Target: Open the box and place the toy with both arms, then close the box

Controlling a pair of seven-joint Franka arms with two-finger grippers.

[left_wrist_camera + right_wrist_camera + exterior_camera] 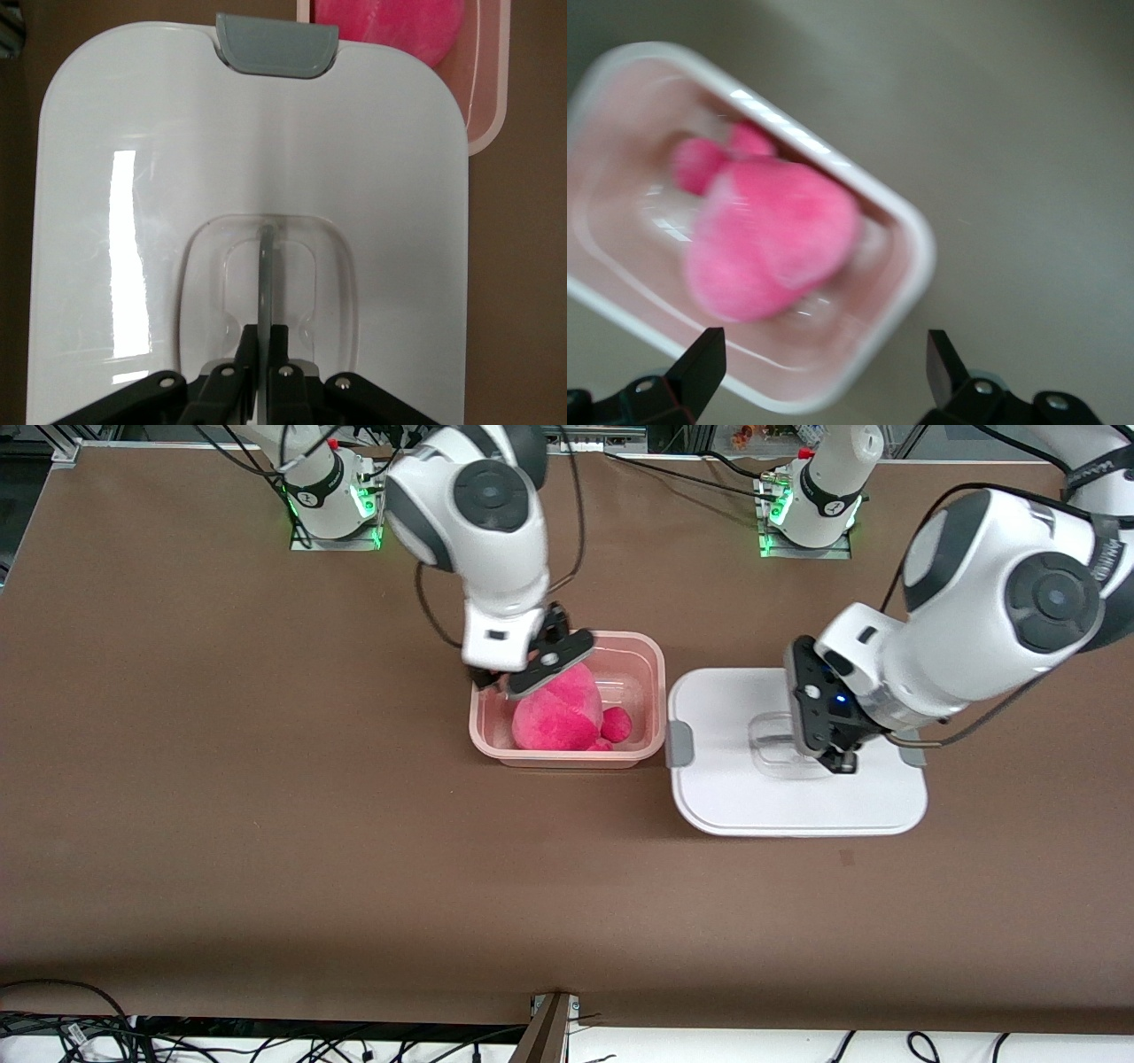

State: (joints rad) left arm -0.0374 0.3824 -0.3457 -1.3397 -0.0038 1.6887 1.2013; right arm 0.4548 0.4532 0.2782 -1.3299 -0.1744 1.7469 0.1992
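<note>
Pink toy (560,713): in the tub (654,691) — I count placing done.
Right gripper (824,372): over tub, fingers apart, empty.
Left gripper (263,350): pinching lid (726,797) handle (266,257) — closing remains.

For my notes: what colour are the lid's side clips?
Grey; one clip on the white lid shows best in the left wrist view.

The flat white plastic lid (372,177) is smooth and glossy, throwing back a bright streak of light, with a matt grey plastic clip (276,44) at its edge and a clear, glassy plastic handle (266,266) on top. The translucent pink plastic tub (654,682) looks smooth and faintly shiny, while the bright pink plush toy (558,713) inside it is soft, fuzzy cloth. The brown table (266,824) has a matt, even finish, and the black left claw (262,376) looks like dull hard plastic with small metal screws.
</note>
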